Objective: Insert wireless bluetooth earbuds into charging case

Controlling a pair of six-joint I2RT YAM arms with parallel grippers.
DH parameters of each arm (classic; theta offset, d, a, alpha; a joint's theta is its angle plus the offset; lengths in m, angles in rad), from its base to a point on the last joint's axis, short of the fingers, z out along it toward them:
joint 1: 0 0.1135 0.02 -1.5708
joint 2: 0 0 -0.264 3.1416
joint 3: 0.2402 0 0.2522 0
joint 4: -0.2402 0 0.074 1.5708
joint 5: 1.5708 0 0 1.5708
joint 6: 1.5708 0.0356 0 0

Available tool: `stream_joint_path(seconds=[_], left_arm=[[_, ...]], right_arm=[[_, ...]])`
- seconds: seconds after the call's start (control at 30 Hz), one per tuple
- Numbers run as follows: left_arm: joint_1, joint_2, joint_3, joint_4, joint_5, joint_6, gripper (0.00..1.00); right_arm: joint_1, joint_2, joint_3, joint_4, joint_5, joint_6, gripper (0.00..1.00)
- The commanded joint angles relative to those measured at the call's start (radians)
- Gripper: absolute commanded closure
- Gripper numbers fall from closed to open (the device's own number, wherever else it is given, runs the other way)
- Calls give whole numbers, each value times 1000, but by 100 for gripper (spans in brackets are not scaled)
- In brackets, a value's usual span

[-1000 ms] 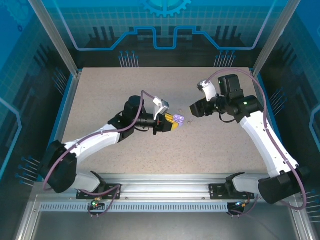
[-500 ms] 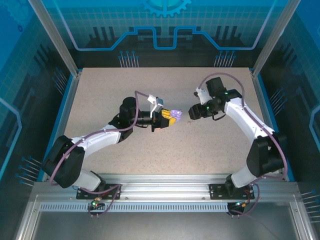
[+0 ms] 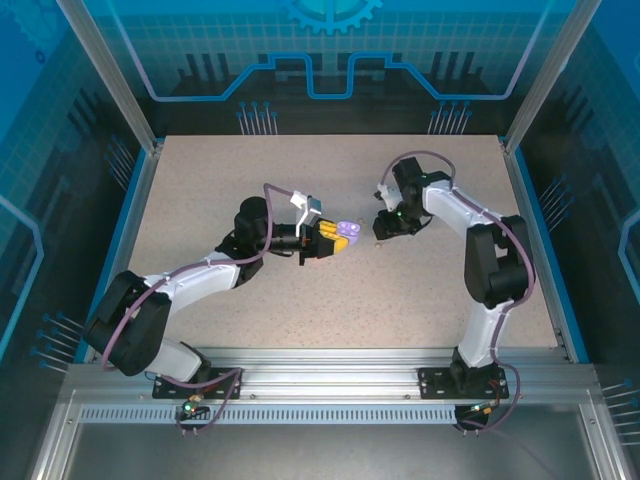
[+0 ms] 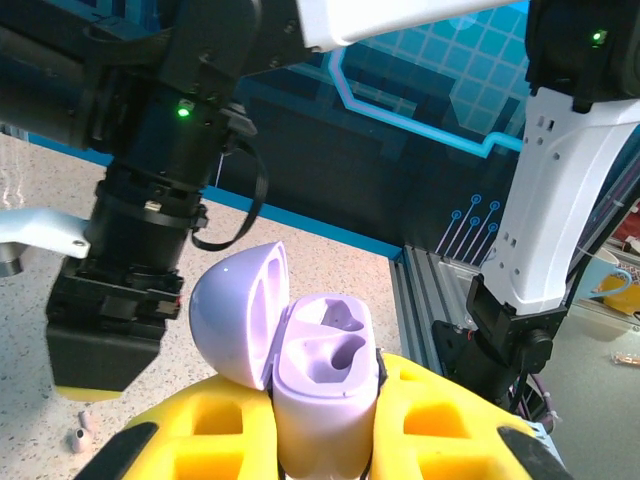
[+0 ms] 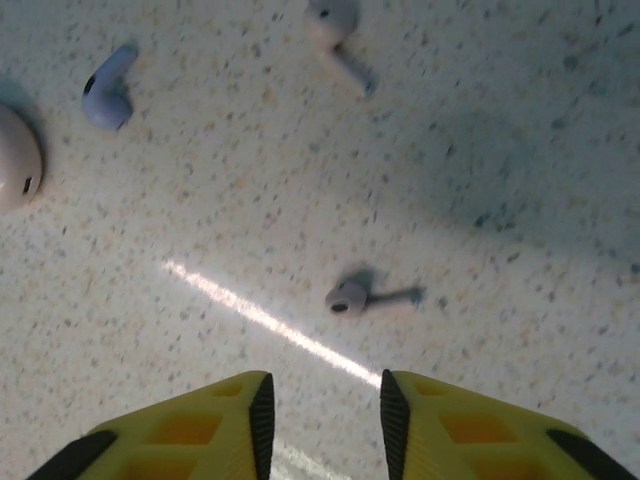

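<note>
Left claw point(image 3: 338, 238) clamped on open lilac charging case point(image 4: 325, 400).
Right claw point(image 5: 322, 420) part-open, empty, low over table point(image 5: 500, 200), just short of pale earbud point(image 5: 350, 296); purple earbud point(image 5: 108, 90) and second pale earbud point(image 5: 335, 25) lying beyond.

No legible text or markings

Robot test cell in a lab. I sit inside a framed enclosure with aluminium extrusion posts point(image 3: 108, 75) at far left and far right. Blue printed panels point(image 3: 200, 40) line the far and side walls, with a gear graphic point(image 3: 330, 12) and circuit-trace lines point(image 3: 330, 78). The work surface is a speckled table point(image 3: 400, 290) with a blue rim point(image 3: 128, 215). At the near edge, an aluminium rail point(image 3: 330, 362) carries black mounting brackets point(image 3: 450, 381) for my arm bases point(image 3: 478, 345), with a slotted plate point(image 3: 330, 412) in front.
</note>
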Motion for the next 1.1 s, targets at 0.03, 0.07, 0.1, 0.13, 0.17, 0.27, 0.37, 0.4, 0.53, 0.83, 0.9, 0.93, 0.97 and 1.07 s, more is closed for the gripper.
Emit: stream_joint_path(seconds=[0.03, 0.07, 0.1, 0.13, 0.17, 0.27, 0.37, 0.4, 0.53, 0.83, 0.9, 0.93, 0.97, 1.07], left_arm=[[8, -1, -8, 6, 33, 0, 89], [8, -5, -7, -3, 34, 2, 89], [9, -5, -7, -7, 34, 2, 89], [8, -9, -6, -11, 34, 6, 90], [9, -10, -7, -16, 33, 9, 89], [8, -14, -7, -35, 29, 20, 90], [9, -13, -9, -37, 28, 21, 90], [9, -12, -8, -38, 27, 22, 90], [9, -9, -9, -32, 19, 18, 90], [42, -8, -37, 42, 25, -44, 90], [47, -19, -42, 35, 27, -41, 90], [50, -26, -45, 34, 27, -41, 90], [54, -33, -50, 33, 27, -39, 90], [69, -52, -61, 24, 27, -41, 90]], right_arm=[[-5, 71, 75, -25, 50, 4, 68], [-5, 86, 87, -27, 53, 4, 69], [-5, 98, 95, -30, 56, 3, 70], [-4, 114, 107, -36, 58, 2, 70], [-4, 127, 116, -37, 54, 2, 70], [-5, 147, 133, -36, 37, 0, 71], [-1, 167, 159, -37, 0, -5, 72], [1, 172, 168, -39, -14, -8, 72], [26, 205, 213, -56, -77, -26, 72], [98, 289, 319, -73, -204, -35, 69], [113, 313, 352, -80, -209, -29, 68], [121, 329, 373, -87, -208, -24, 68], [128, 344, 393, -92, -206, -18, 68], [142, 384, 443, -99, -193, 19, 67]])
